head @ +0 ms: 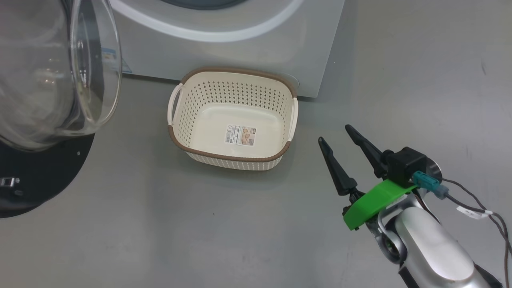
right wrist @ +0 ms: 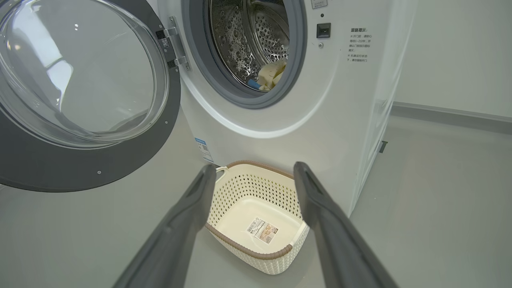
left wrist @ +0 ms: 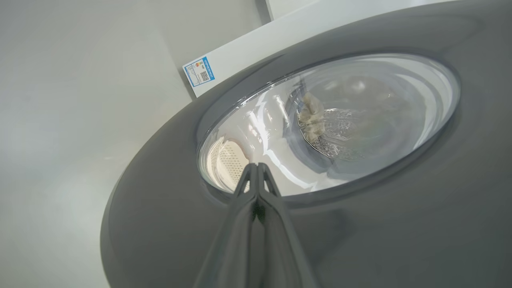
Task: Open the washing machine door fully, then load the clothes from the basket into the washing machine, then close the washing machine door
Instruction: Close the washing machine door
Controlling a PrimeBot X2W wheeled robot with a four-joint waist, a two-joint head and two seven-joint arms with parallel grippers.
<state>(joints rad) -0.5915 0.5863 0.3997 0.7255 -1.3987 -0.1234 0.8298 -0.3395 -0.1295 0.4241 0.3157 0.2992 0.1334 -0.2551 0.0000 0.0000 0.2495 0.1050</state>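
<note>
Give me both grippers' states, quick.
Left gripper: shut, holding nothing.
Right gripper: open, holding nothing.

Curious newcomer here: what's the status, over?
Left fingers shut, outside door. Right fingers open, empty. Basket empty, clothes in drum, door open. No obstruction seen.

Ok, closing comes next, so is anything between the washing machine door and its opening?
Nothing visible blocks it. The washing machine door stands wide open; the clothes lie inside the drum, close behind the grey seal, not over it. The basket sits on the floor, apparently below the door's swing.
</note>
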